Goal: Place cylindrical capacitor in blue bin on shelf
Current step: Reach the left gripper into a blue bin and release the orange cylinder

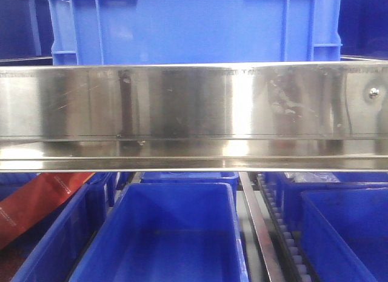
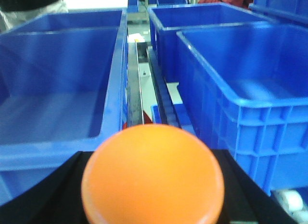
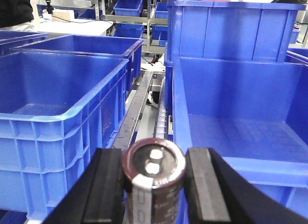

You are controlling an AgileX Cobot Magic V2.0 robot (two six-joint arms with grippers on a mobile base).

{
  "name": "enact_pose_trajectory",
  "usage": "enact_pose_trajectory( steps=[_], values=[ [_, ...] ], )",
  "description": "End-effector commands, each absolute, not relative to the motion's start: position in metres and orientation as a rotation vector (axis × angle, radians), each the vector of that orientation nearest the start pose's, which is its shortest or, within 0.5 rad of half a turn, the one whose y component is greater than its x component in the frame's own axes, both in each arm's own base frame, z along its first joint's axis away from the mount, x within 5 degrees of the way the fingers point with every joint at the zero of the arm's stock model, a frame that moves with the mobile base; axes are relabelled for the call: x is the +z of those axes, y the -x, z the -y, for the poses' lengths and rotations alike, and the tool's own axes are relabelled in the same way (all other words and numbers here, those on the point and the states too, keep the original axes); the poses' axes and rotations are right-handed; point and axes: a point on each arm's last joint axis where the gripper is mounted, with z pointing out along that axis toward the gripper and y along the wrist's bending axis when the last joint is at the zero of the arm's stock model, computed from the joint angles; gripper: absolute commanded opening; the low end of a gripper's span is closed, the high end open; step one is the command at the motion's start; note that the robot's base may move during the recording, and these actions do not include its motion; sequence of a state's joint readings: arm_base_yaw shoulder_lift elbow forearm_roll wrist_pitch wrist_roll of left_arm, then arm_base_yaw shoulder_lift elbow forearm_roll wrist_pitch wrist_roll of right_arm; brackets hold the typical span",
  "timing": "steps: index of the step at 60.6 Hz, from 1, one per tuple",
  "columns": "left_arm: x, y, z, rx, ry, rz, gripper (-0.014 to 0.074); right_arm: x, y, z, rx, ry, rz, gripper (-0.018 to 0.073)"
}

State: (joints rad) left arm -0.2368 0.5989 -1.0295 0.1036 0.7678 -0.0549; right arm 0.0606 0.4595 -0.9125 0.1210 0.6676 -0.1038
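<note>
Right gripper (image 3: 154,159) pinching the cylindrical capacitor (image 3: 153,185), blue bins beyond.

Its black fingers (image 3: 108,185) press both sides of the upright dark capacitor, whose lower end is cut off by the frame edge. One blue bin (image 3: 57,118) stands left and another bin (image 3: 231,118) right. An orange dome (image 2: 152,180) sits between the left gripper's fingers, which appear to hold it. In the front view the shelf (image 1: 194,106) rail blocks the middle, and the crate (image 1: 194,27) above it is cropped.
</note>
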Motion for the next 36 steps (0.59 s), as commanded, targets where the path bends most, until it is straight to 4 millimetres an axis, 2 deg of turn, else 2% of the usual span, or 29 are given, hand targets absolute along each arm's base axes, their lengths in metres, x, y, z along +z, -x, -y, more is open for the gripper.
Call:
enact_pose_trajectory(
  steps=[1,11,15,23,30,36],
  values=[
    [0.447,-0.089,0.017,-0.104,-0.199,-1.761,-0.0111,0.424,-0.056,-0.010,0.095,0.112,-1.647,-0.0132],
    [0.475,-0.118,0.037,-0.172,-0.327,-1.765,-0.0111,0.424,-0.056,-0.010,0.095,0.112,-1.643,-0.0132],
    [0.489,-0.132,0.051,-0.226,-0.377,-1.756,-0.0111,0.424,-0.056,-0.010,0.095,0.112,-1.643,-0.0132],
    [0.510,-0.175,0.088,-0.273,-0.479,-1.774,-0.0111,0.425,-0.056,-0.010,0.097,0.111,-1.641,-0.0132],
    [0.516,-0.218,0.126,-0.311,-0.541,-1.790,-0.0111,0.425,-0.056,-0.010,0.097,0.111,-1.641,-0.0132],
    [0.510,-0.251,0.156,-0.326,-0.580,-1.815,-0.0111,0.425,-0.056,-0.010,0.097,0.111,-1.641,-0.0132]
  ],
)
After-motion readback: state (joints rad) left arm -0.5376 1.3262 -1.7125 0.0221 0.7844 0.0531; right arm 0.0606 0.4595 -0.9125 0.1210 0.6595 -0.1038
